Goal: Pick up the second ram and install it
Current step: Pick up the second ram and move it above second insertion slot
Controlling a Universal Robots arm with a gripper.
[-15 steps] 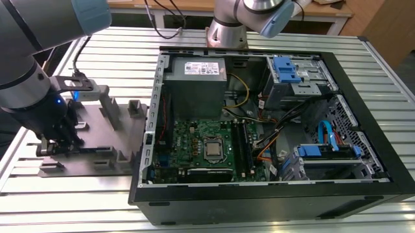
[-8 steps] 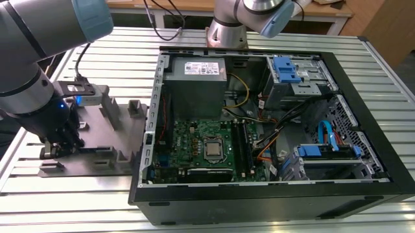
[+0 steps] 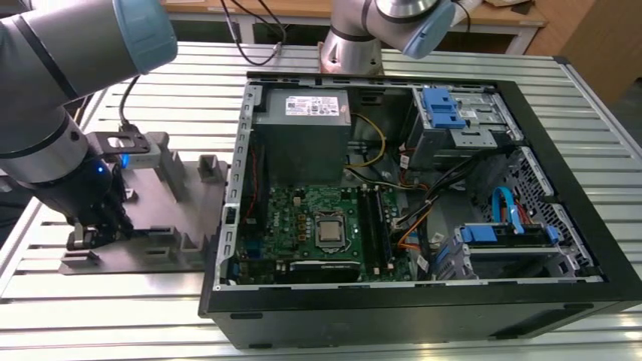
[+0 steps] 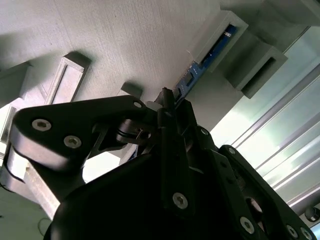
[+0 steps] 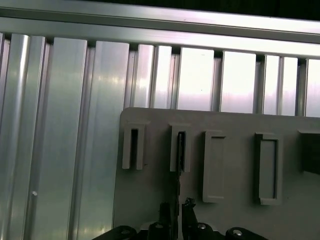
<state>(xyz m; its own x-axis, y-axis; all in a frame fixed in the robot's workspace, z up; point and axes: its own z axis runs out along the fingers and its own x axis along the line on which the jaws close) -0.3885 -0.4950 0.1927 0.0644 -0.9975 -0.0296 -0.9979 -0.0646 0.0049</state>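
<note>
The second ram (image 4: 210, 55) is a thin blue-edged stick standing on edge in a slotted block of the grey tray (image 4: 125, 40). In the first wrist view the ram (image 5: 178, 167) is a dark line running from a slot toward my fingers. My gripper (image 4: 170, 100) is down over the tray, its black fingers drawn together on the near end of the stick. The first wrist view has my gripper (image 5: 176, 207) with one finger on each side of the stick. In the exterior view my gripper (image 3: 95, 229) is low over the tray (image 3: 150, 259), at the exterior view's left.
An open computer case (image 3: 422, 301) lies at the exterior view's right, with its green motherboard (image 3: 311, 218) and dark memory slots (image 3: 377, 226) facing up. A grey power-supply box (image 3: 301, 128) and blue drive brackets (image 3: 441, 105) sit inside. Upright blocks (image 3: 165, 162) rise from the tray.
</note>
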